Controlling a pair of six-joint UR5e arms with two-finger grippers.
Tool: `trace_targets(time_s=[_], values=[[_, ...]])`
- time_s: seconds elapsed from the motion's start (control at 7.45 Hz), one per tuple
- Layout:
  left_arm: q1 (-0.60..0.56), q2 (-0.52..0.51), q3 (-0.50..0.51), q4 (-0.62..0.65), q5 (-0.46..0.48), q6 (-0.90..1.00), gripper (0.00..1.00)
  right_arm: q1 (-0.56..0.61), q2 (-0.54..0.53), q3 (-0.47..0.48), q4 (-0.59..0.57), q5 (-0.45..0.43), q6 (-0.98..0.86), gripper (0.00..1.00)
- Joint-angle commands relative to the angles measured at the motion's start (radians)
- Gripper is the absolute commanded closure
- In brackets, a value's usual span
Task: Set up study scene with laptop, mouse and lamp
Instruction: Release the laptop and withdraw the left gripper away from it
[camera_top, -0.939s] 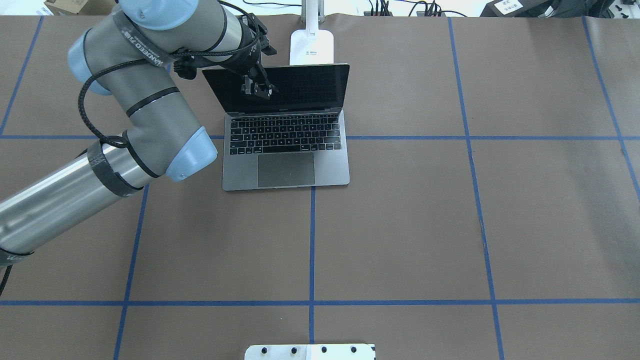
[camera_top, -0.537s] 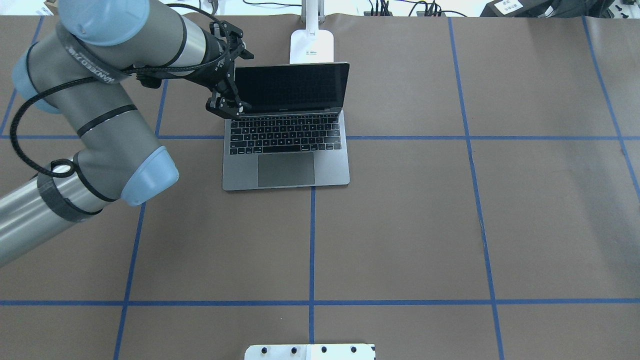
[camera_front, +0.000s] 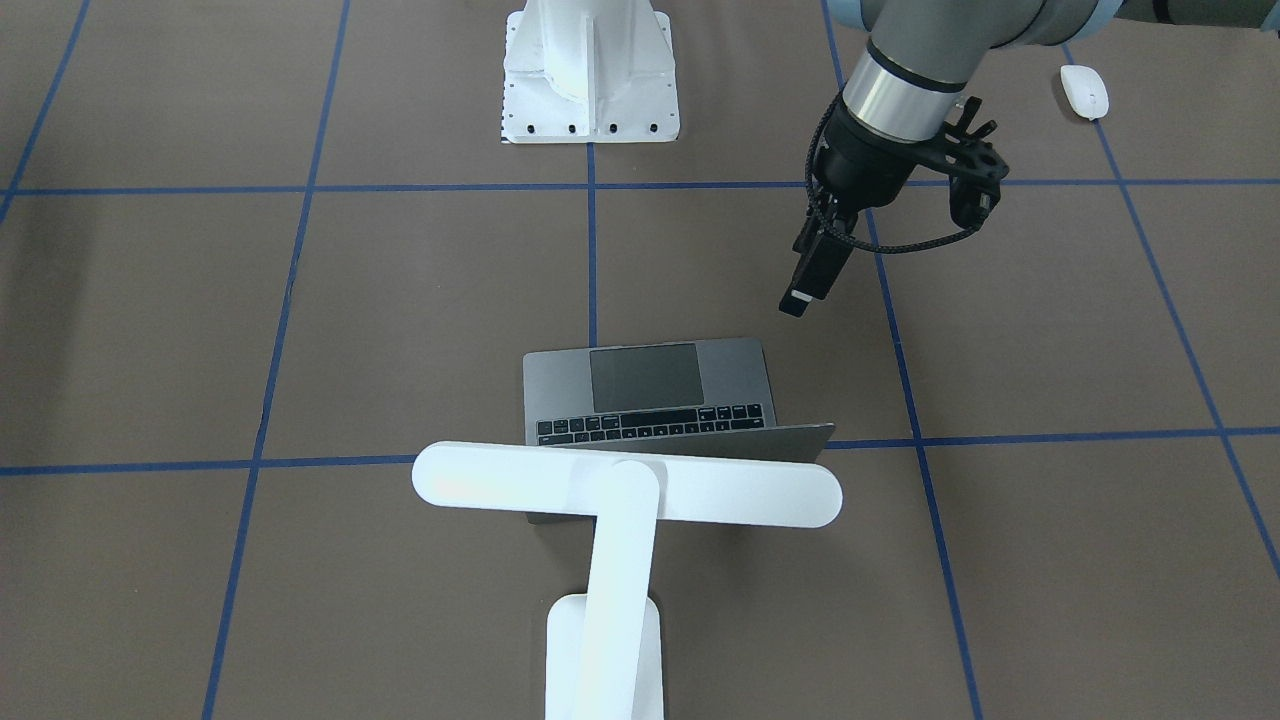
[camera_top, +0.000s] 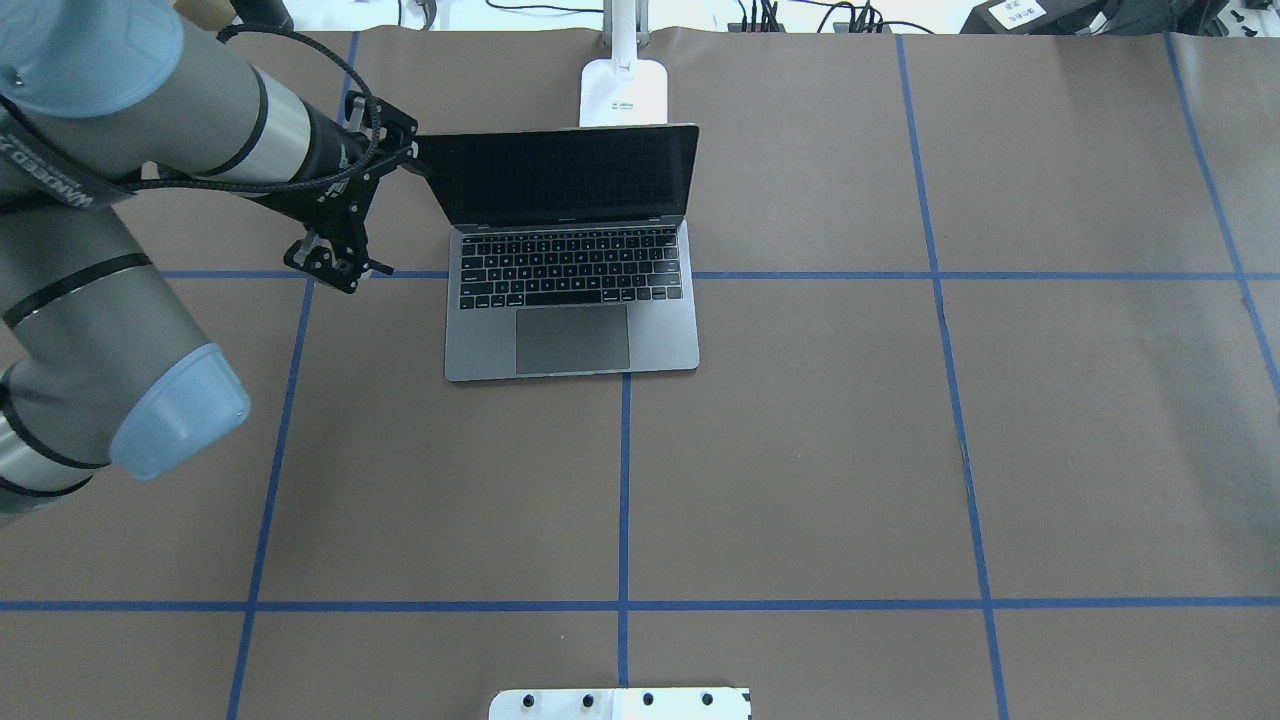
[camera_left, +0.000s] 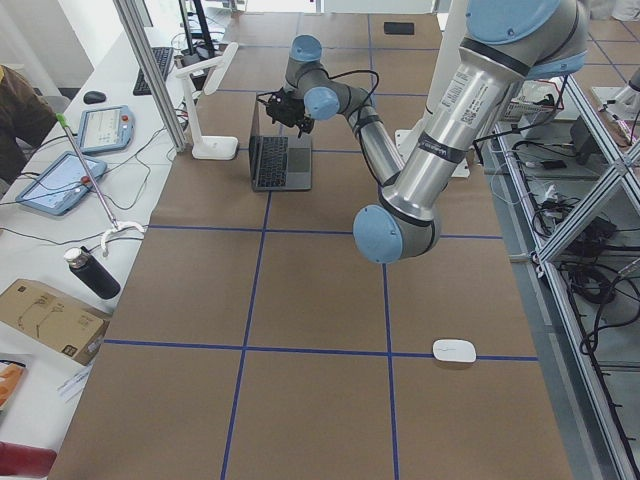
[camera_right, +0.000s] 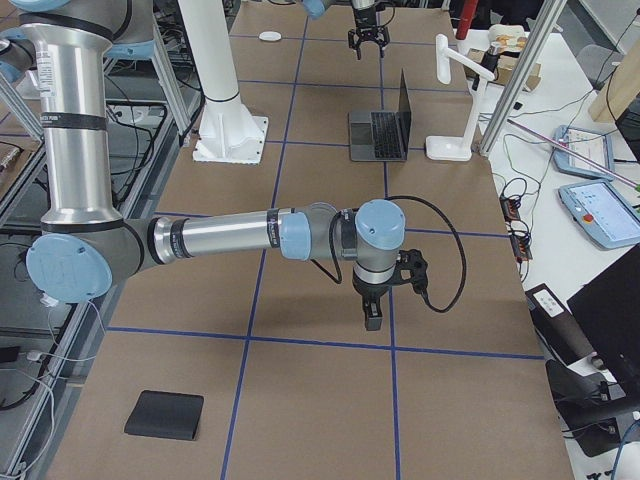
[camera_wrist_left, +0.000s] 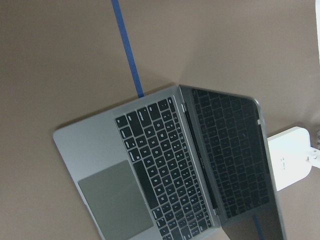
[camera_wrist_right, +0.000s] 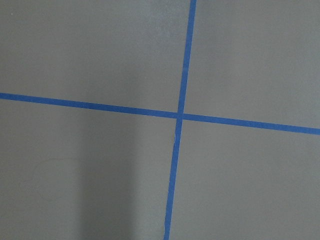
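Note:
The laptop (camera_top: 572, 300) lies open near the table's far middle, screen dark and upright. It also shows in the front view (camera_front: 650, 385) and the left wrist view (camera_wrist_left: 150, 175). The white lamp stands just behind it, with its base (camera_top: 623, 92) on the table and its bar head (camera_front: 625, 485) over the lid. The white mouse (camera_front: 1084, 92) lies far off by the robot's left side and is not in the overhead view. My left gripper (camera_top: 330, 265) hangs open and empty beside the laptop's left edge. My right gripper (camera_right: 372, 318) hovers over bare table, empty; I cannot tell whether it is open.
The white bolted pedestal (camera_front: 590, 70) stands at the robot's side of the table. A black mouse pad (camera_right: 165, 415) lies near the table's right end. Blue tape lines grid the brown table (camera_top: 800, 450). Cables and boxes sit beyond the far edge.
My left gripper has moved from in front of the laptop screen to the left and back toward the robot, off the laptop's left edge. The laptop stays open and still.

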Motion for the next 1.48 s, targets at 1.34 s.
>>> trace_targets(time_s=[1.34], values=[[-0.532, 0.532, 0.018, 0.052, -0.163, 1.712, 0.00, 0.000, -0.013, 0.002, -0.001, 0.002, -0.001, 0.00]])
